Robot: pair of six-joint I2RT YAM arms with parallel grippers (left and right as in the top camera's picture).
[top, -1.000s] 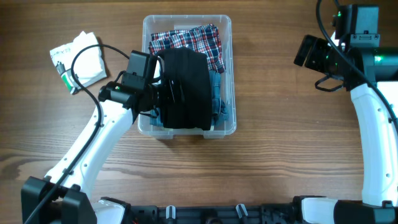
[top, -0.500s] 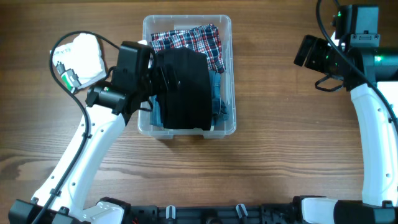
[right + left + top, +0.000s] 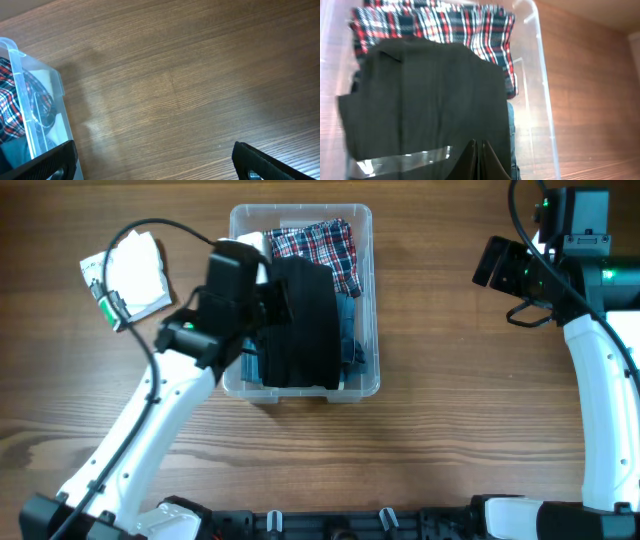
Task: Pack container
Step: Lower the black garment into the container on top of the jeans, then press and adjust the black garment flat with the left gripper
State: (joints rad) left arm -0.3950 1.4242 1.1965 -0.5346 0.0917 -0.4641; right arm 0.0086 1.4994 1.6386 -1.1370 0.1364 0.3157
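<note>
**Packing the bin: tips for the tuck-down step**

My read is that we're at the press-and-tidy stage. The left gripper [image 3: 480, 150] has its 2 fingers pinched fully together with nothing between them. It's over the black garment [image 3: 305, 330], close to the left wall of the container [image 3: 300, 208].

If it were me, I'd keep those tips together and use them as 1 blunt poker. Push down on the middle of the black piece first, then work toward the near end so it settles under the rim. Stay off the clear wall though, since a sideways nudge could probably skate the whole bin across the desk. I can't tell if the tips are touching the fabric yet.

The right gripper [image 3: 155, 160] is spread wide over bare wood near the desk's right edge, carrying nothing.

As for the bin, it sits closer to the far edge of the desk, roughly midway between left and right. Its open top faces straight up. Its long axis runs from far edge to near edge, so the short walls face those 2 edges. The plaid cloth [image 3: 320, 245] fills the far end, and some blue fabric [image 3: 355, 340] peeks out along the right wall.
</note>
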